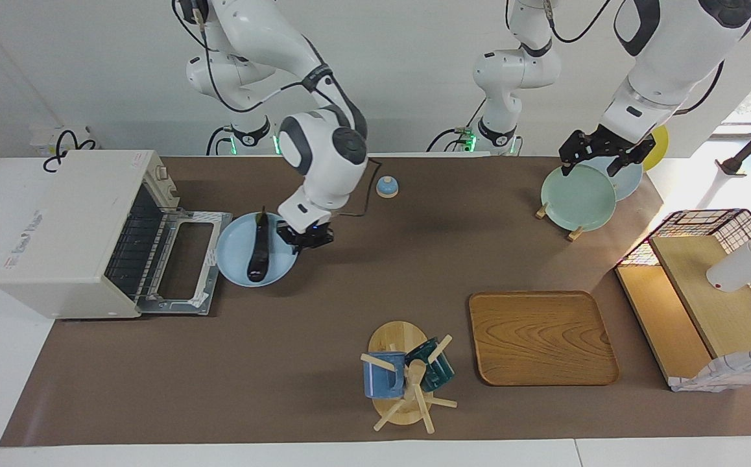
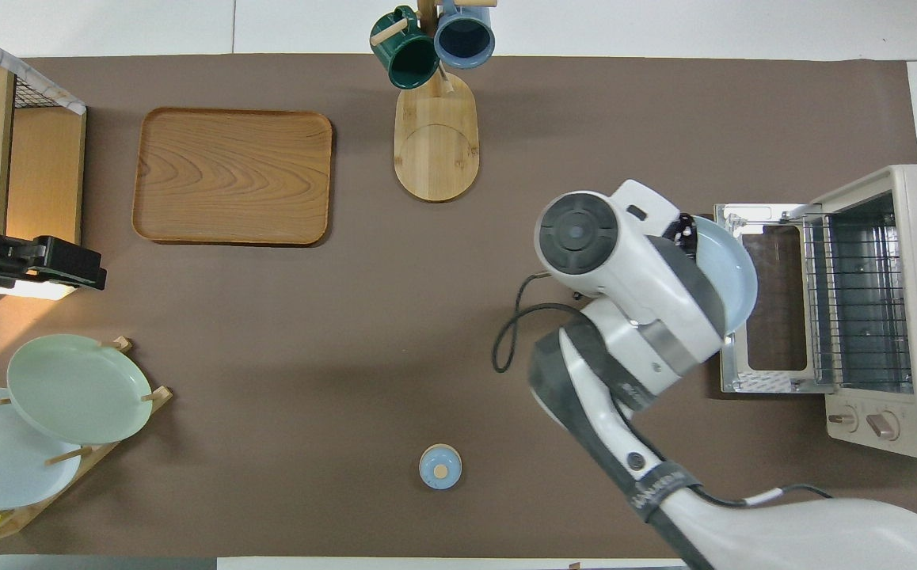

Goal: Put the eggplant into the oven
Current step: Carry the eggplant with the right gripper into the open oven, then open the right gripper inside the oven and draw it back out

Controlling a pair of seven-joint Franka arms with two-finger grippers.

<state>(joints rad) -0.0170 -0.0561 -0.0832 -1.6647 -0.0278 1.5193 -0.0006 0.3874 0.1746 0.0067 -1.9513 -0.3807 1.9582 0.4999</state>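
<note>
One eggplant (image 1: 259, 250) on the plate (image 1: 233, 269), facing view only; right hand (image 1: 305, 237) beside it, gripping the plate's edge

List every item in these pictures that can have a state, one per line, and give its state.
Boxy off-white toaster oven: door folded down open, wire rack bare.
Slender dark purple eggplant: lying on the pale blue plate, not gripped.
Right gripper: closed on the plate's edge beside the eggplant.
Left gripper: waiting over the plate rack.
Green mug and blue mug: hung on the wooden mug tree.
Wooden tray: bare.
</note>
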